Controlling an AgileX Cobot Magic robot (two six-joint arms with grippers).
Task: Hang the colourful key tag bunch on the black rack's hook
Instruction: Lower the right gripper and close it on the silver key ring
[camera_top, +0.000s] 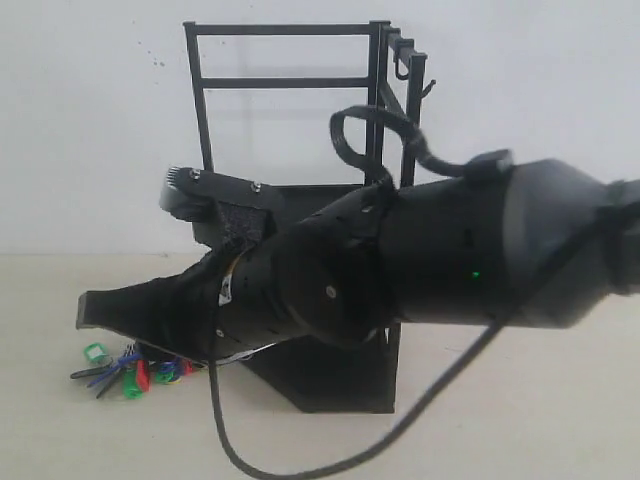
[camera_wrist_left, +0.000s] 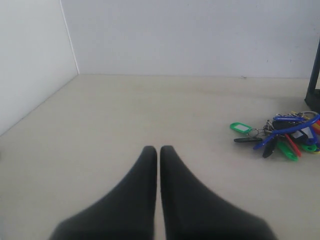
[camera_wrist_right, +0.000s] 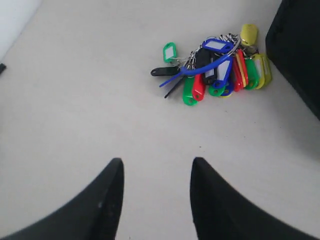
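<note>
None of the hanging is done yet, judging by how things lie. On the pale bench (camera_top: 60, 290) stands the black rack (camera_top: 330, 382), upright against the wall and bare of keys on every rail in view. The right arm (camera_top: 480, 250) reaches low across in front of it, and its right end effector (camera_wrist_right: 156, 167) hovers with fingers spread, empty, short of the target. The left end effector (camera_wrist_left: 158, 150) sits off to the side with its fingers pressed together, holding nothing. The colourful key tag bunch (camera_wrist_right: 217, 65) lies flat on the bench just beside the rack's foot, its blue strap looped over the tags, touched by neither arm. The hook (camera_top: 428, 90) juts out near the rack's top, unoccupied. Left to do, as I read it: close on the bunch, lift it, carry it up and slip a ring or the strap over that prong.
</note>
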